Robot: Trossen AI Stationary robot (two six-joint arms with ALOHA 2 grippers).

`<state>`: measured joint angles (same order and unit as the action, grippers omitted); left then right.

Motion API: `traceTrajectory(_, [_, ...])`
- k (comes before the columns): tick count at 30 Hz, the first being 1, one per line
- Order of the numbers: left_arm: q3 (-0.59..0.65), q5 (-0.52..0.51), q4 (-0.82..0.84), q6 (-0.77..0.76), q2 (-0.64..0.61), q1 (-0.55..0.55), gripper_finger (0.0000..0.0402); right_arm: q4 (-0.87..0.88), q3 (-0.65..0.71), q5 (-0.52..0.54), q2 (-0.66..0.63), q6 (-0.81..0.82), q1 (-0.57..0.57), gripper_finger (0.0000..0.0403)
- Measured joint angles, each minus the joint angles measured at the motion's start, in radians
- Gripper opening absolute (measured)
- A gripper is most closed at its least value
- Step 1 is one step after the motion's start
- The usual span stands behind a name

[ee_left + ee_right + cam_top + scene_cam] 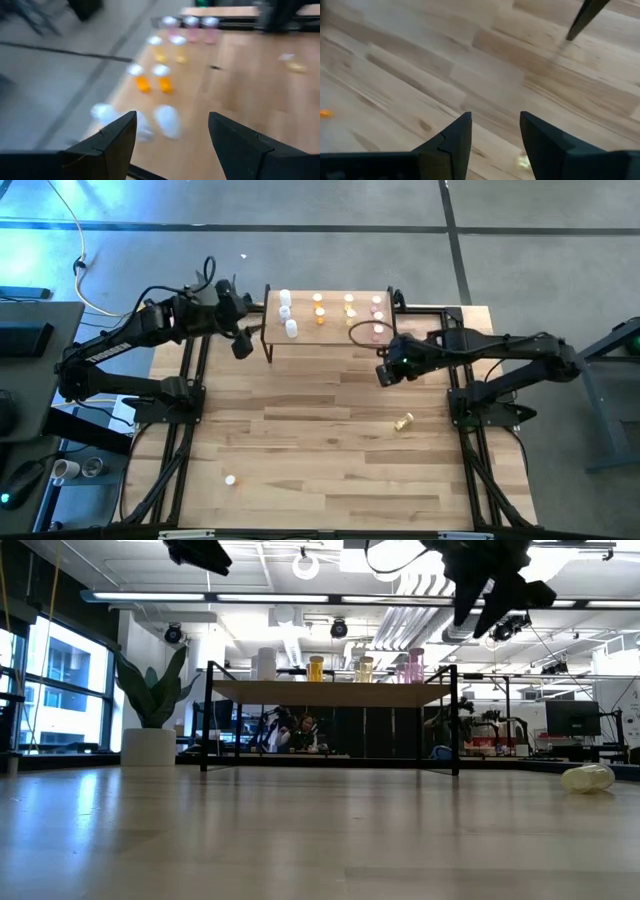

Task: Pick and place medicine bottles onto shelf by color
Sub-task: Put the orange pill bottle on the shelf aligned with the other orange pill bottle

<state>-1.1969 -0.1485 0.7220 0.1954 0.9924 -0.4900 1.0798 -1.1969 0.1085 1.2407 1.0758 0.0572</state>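
The shelf (330, 330) stands at the table's far middle. On it stand white bottles (288, 312) at its left end, orange-yellow ones (320, 308) in the middle and pink ones (377, 310) at the right. A pale yellow bottle (403, 422) lies on its side on the table at the right, also in the low view (588, 778). Another small bottle (230, 479) stands near the front left. My left gripper (172, 137) hovers open by the shelf's left end (243, 340), angled toward the white bottles. My right gripper (495, 135) hangs open over bare tabletop just near of the shelf's right end (385, 373).
Black frame rails (185, 430) run along the table's left and right sides. A dark cable loop (365, 332) lies over the shelf's right part. The wide middle of the wooden tabletop (320, 440) holds only the two loose bottles.
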Motion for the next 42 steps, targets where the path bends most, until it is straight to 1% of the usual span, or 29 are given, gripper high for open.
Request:
traceTrajectory(4, [0.0,0.132,0.076,-0.115,0.0,0.013,0.0234,0.031,0.0,0.001,0.03,-0.01,-0.017,0.0158])
traceTrajectory(7, [0.0,0.17,0.143,-0.211,0.0,0.049,0.0234,0.036,0.0,0.002,0.048,-0.012,-0.021,0.0158])
traceTrajectory(12, [0.004,0.186,0.282,-0.362,0.0,0.161,0.0234,0.034,0.0,0.002,0.062,-0.04,-0.021,0.0158])
traceTrajectory(18, [0.067,0.189,0.295,-0.567,-0.011,0.378,0.0234,0.034,0.0,-0.009,0.062,-0.082,-0.018,0.0158])
traceTrajectory(25, [0.146,0.158,0.301,-0.766,-0.01,0.665,0.0234,0.033,0.0,-0.012,0.062,-0.117,-0.018,0.0158])
traceTrajectory(31, [0.192,0.067,0.278,-0.937,-0.01,0.901,0.0234,0.029,0.0,-0.012,0.062,-0.178,-0.018,0.0158])
traceTrajectory(37, [0.221,-0.012,0.255,-1.118,0.013,1.095,0.0234,0.028,0.0,-0.012,0.062,-0.195,-0.018,0.0158])
traceTrajectory(42, [0.221,-0.065,0.253,-1.224,0.082,1.215,0.0234,0.014,0.0,-0.012,0.062,-0.203,-0.018,0.0158])
